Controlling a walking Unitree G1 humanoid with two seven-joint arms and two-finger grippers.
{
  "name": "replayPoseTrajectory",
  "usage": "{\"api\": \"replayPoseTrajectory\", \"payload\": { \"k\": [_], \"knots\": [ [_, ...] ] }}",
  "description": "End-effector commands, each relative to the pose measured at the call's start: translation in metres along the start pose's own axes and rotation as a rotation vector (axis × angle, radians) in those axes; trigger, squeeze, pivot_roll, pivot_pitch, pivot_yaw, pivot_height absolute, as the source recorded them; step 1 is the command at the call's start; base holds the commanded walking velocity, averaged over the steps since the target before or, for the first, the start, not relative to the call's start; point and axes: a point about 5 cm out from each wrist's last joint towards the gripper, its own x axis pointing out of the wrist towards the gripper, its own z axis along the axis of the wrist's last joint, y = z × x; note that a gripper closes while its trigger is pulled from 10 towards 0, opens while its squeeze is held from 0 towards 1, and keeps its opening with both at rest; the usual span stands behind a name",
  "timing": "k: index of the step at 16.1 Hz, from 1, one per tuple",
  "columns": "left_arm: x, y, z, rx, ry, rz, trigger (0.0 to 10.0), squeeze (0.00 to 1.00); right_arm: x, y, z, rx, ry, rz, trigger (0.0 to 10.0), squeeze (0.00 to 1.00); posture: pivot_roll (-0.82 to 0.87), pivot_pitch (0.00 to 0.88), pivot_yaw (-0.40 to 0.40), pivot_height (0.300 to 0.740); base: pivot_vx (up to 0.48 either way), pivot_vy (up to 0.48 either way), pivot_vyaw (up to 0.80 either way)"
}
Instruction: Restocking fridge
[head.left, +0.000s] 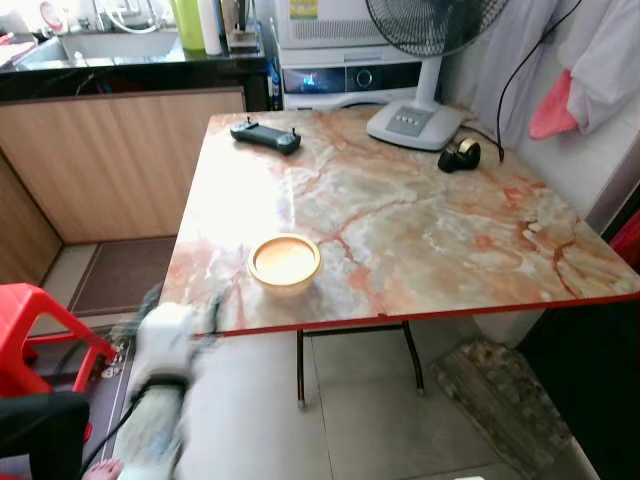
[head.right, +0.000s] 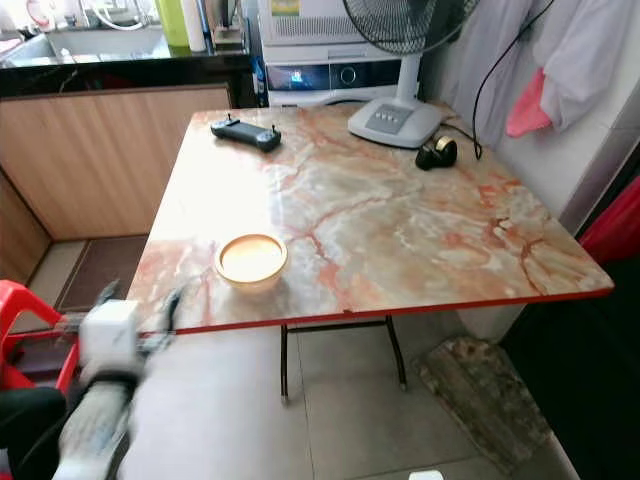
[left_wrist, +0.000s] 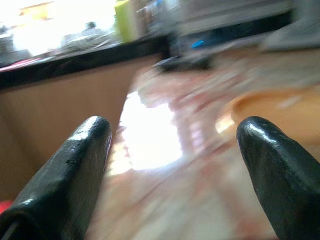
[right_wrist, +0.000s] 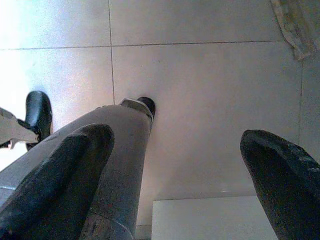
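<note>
Left eye view looks down on a marble-patterned surface (head.left: 420, 230) with a red edge, filling the middle of the frame. A small tan bowl (head.left: 285, 263) sits near its front edge, left of centre, with nothing touching it. At the far left corner lies a black controller (head.left: 265, 136). At the upper right of the surface stands a white fan (head.left: 415, 122) on its base, and just right of that a pair of black and gold headphones with a cable running up the wall. Behind the surface, at the top of the frame, is a white appliance (head.left: 340, 75) with a lit panel, and to its left a dark counter with a sink (head.left: 95, 45) and a green bottle (head.left: 187, 22). A pink cloth (head.left: 553, 108) hangs at the upper right.

The left end effector (head.left: 185, 305) is at the lower left of the frame, blurred, at the front edge of the surface and just left of the bowl. In the left wrist view its fingers (left_wrist: 75, 170) stand wide apart, with the bowl (left_wrist: 280, 107) beyond them, off toward one finger, and nothing between them.

A red stool (head.left: 40, 335) stands at the far left, low in the frame, beside the arm. Folding legs (head.left: 300, 365) show under the surface, and a mat (head.left: 505, 400) lies on the tiled floor at the lower right.

The right end effector (right_wrist: 175, 170) points down at the floor, fingers (right_wrist: 280, 170) spread apart and empty, the robot's grey leg (right_wrist: 117, 145) beside it.
</note>
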Motion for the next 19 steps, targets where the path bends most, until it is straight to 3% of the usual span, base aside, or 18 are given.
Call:
{"api": "replayPoseTrajectory", "payload": {
  "k": [1,3,9,13,18,19],
  "knots": [
    [0.003,-0.010,0.002,-0.061,0.019,-0.038,10.0,0.00,-0.001,0.004,-0.010,0.022,0.025,0.003,10.0,0.00,0.03,0.000,0.019,0.740,0.000,0.000,0.00],
    [0.010,-0.016,0.007,-0.167,0.032,-0.029,10.0,0.00,-0.001,0.004,-0.011,0.027,0.022,0.000,10.0,0.00,0.03,0.000,0.025,0.740,0.000,0.000,0.00],
    [0.014,-0.016,0.016,-0.187,0.035,-0.066,10.0,0.00,-0.001,0.007,-0.015,0.056,0.019,-0.003,10.0,0.00,0.04,0.000,0.034,0.740,0.082,0.000,0.00],
    [0.013,-0.003,0.016,-0.159,0.051,-0.069,10.0,0.00,-0.001,0.016,-0.020,0.062,0.028,0.010,10.0,0.00,0.05,0.000,0.064,0.740,0.253,0.000,0.00],
    [0.013,-0.006,0.020,-0.161,0.044,-0.069,10.0,0.00,-0.001,0.018,-0.021,0.038,0.036,0.016,10.0,0.00,0.06,0.000,0.055,0.740,0.259,0.000,0.00],
    [0.012,-0.012,0.020,-0.171,0.044,-0.083,10.0,0.00,-0.001,0.015,-0.022,0.041,0.038,0.000,10.0,0.00,0.05,0.000,0.062,0.740,0.262,0.000,0.00]
  ]
}}
